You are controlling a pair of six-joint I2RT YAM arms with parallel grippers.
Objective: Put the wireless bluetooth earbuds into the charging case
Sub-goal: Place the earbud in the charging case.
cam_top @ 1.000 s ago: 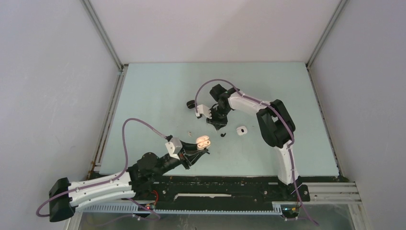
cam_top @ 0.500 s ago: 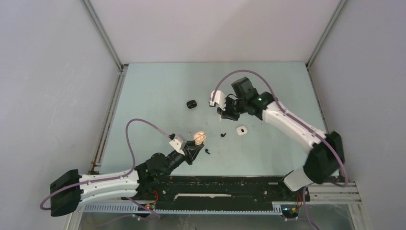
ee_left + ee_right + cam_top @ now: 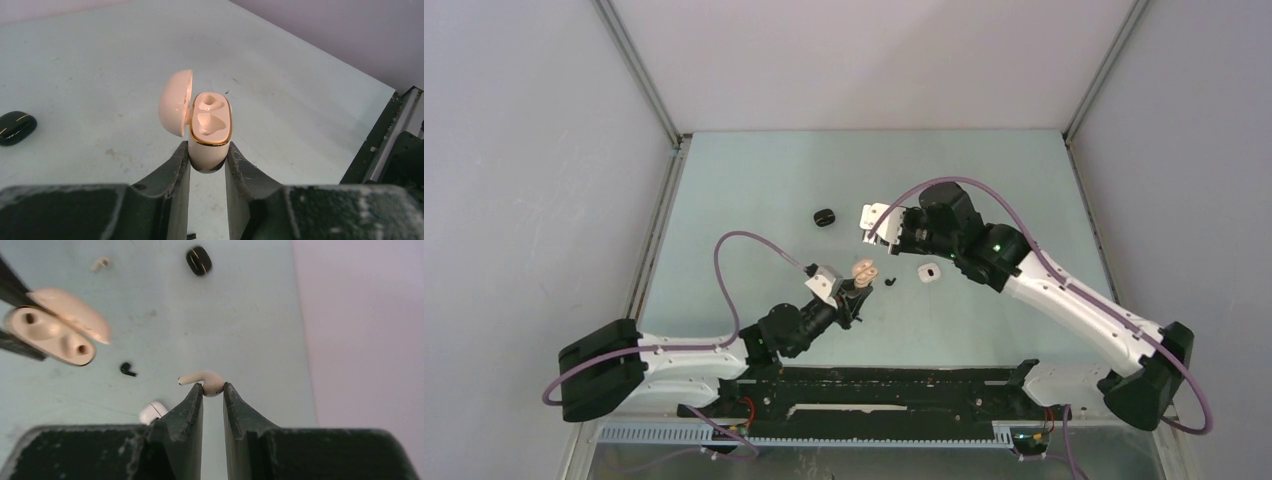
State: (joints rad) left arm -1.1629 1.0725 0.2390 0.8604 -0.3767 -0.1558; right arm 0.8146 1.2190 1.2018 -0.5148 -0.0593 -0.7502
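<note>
Between right gripper (image 3: 212,388) tips: pale earbud (image 3: 215,381) pinched, charging case (image 3: 210,127) held open close by

Right jaws are nearly together, clamped on the earbud's rounded head. The stem pokes out sideways, free, prob. so it can lead into a socket. The bud is in the air, off the table (image 3: 754,190), beside the case but not touching it.

Left gripper (image 3: 207,152) has its jaws squeezed on the case's lower body, holding it upright off the table w/ the lid (image 3: 176,107) swung back. Both sockets look empty and face up, i.e. presented to the other arm. Raising the case likely steadies the target & spares the right arm a fiddly reach down.

Loose on the table:
- black earbud (image 3: 127,369) near the case
- second pale earbud (image 3: 101,262) further off, by a black case (image 3: 199,260)
- small white case (image 3: 152,412) just by the right fingers in the wrist view

Next move needs the stem lined up w/ one socket. With so small a grip, a slip seems the main risk
</note>
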